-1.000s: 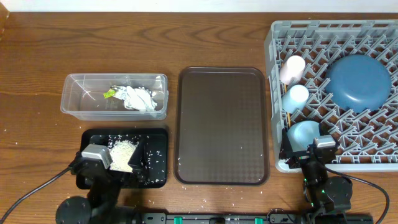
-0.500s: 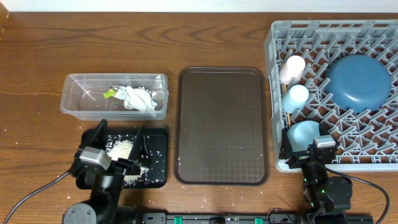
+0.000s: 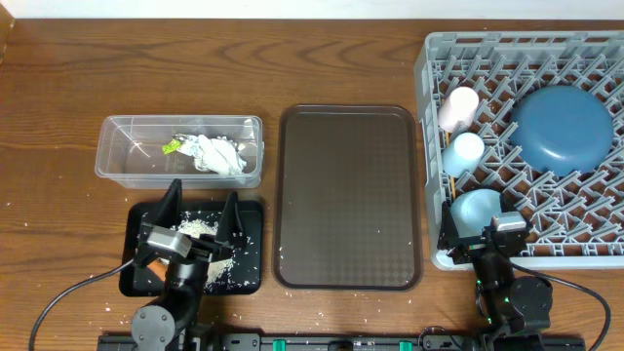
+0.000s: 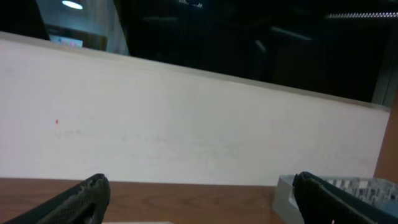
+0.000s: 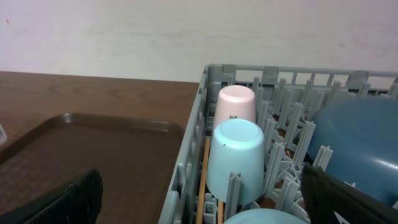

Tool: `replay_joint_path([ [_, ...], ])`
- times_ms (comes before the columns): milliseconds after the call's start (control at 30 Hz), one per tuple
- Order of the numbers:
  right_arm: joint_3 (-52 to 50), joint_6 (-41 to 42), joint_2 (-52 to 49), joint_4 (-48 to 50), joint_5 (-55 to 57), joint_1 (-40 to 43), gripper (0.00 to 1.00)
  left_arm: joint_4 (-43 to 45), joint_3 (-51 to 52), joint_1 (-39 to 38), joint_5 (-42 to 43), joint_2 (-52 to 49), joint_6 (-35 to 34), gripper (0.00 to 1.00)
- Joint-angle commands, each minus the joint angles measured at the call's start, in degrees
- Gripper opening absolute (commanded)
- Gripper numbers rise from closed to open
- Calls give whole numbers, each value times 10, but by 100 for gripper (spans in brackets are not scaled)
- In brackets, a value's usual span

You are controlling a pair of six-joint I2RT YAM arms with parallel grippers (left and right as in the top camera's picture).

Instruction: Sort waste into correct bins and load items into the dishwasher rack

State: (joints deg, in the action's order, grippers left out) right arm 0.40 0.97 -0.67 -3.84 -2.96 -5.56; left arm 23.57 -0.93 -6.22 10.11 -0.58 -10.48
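My left gripper (image 3: 203,207) hangs open and empty over the black tray (image 3: 249,280), where white rice (image 3: 198,228) is scattered. Behind it, the clear tub (image 3: 117,161) holds crumpled paper scraps (image 3: 220,154) and a yellow-green wrapper (image 3: 173,146). The grey rack (image 3: 429,58) at the right carries the blue bowl (image 3: 563,130), pink cup (image 3: 458,107), light-blue cup (image 3: 467,151) and pale bowl (image 3: 478,207). Chopsticks (image 5: 203,180) lie along the rack's wall beside the cups. My right gripper (image 5: 202,208) stands open and empty at the rack's near-left corner.
A large brown serving tray (image 3: 351,195) lies between the bins and the rack. Loose rice grains dot the table near the black tray. The left wrist view shows only the far wall, a strip of table and a rack corner (image 4: 286,193).
My left gripper has swung from a sideways tilt to point straight away over the black tray, fingers spread wide. The rice heap looks flatter. The right arm has not moved.
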Motion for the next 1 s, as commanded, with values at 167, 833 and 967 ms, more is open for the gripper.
replay_joint_path([
  [167, -1, -6, 4, -3, 2, 4, 99, -30, 7, -3, -3, 5, -1, 96],
  [833, -1, -6, 4, -3, 2, 4, 99, -256, 7, 54, -23, 5, 89, 96],
  [967, -1, -6, 4, -3, 2, 4, 99, -266, 7, 54, -23, 5, 152, 96],
])
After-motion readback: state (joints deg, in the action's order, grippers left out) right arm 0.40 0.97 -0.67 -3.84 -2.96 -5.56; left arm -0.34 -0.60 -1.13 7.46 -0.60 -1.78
